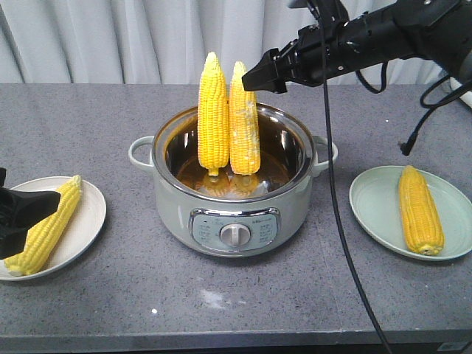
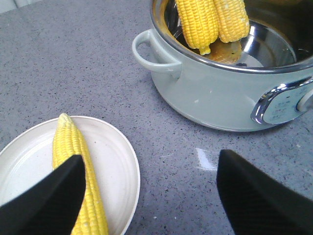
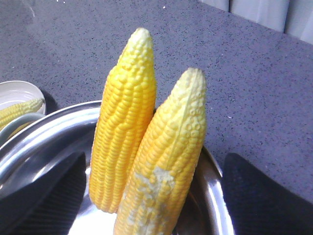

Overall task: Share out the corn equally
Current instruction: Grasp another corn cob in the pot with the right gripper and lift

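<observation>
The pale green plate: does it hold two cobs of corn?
No, the pale green plate holds only one cob, which lies lengthwise across it.

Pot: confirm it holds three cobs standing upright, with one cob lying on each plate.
Wrong count. The pot holds two upright cobs, not three, as the exterior front-facing view shows. One cob does lie on each plate.

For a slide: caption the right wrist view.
Open right end effector frames two upright corn cobs in the steel pot.
</observation>
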